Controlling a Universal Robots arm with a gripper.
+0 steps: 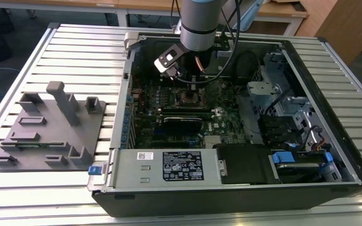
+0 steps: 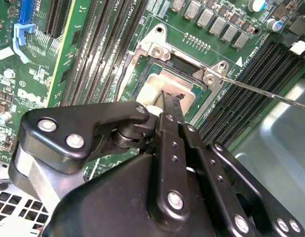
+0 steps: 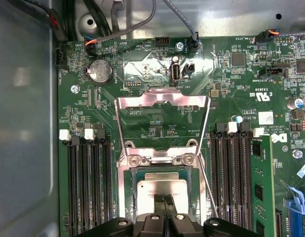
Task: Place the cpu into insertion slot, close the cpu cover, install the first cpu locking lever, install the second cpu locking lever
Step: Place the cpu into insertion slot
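Observation:
The cpu, a pale silver square, lies flat in the insertion slot on the green board; the second wrist view also shows the cpu. The cpu cover stands swung open beyond the slot, hinged at two screws. My gripper is shut, its thin fingertips pressed together over the cpu's face with nothing between them; whether they touch it I cannot tell. A thin wire locking lever sticks out free beside the slot. In the exterior view the gripper hangs just above the slot.
Black memory slots flank the socket on both sides. The labelled power supply box fills the case's near side, and drive cages with cables sit at the exterior view's right. A grey fixture plate lies on the slatted table.

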